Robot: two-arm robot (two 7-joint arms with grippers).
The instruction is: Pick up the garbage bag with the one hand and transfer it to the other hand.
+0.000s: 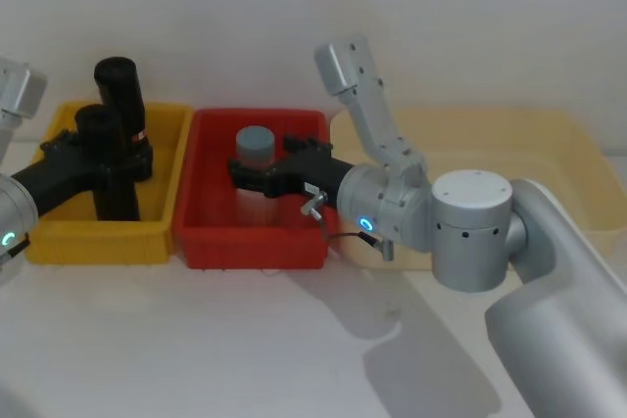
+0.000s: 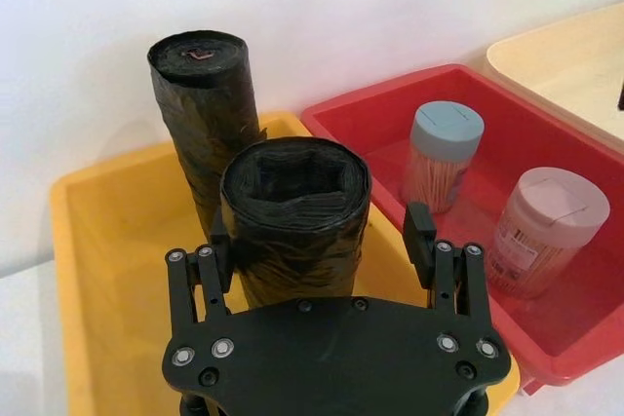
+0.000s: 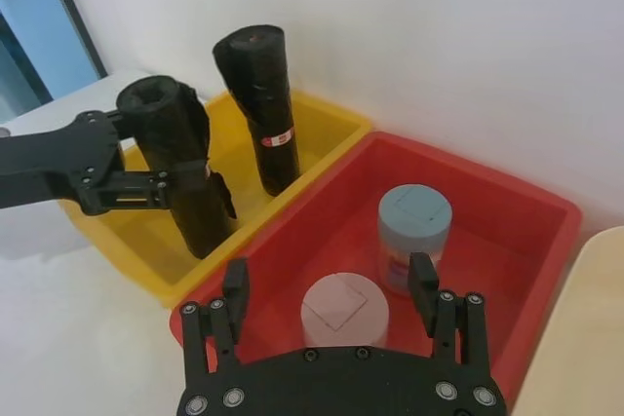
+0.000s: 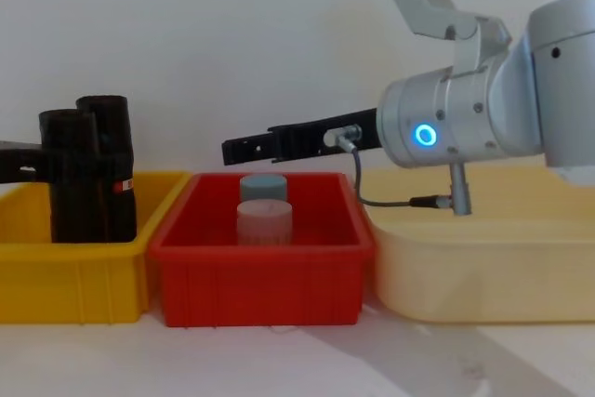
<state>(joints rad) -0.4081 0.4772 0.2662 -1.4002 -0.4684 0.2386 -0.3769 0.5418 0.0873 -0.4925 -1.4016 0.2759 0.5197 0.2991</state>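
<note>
Beside the red bin, the yellow bin holds the garbage bag upright, near a labelled black roll. Our left gripper straddles the bag, fingers parted. One seems to touch it and the other stands clear. Our right gripper hovers over the red bin, spread wide, holding nothing.

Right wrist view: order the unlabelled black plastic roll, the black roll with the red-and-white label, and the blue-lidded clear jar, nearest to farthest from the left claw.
1. The unlabelled black plastic roll: between the open fingers of the left claw, in the yellow bin.
2. The black roll with the red-and-white label: just behind, same bin.
3. The blue-lidded clear jar: in the neighbouring red bin.
</note>
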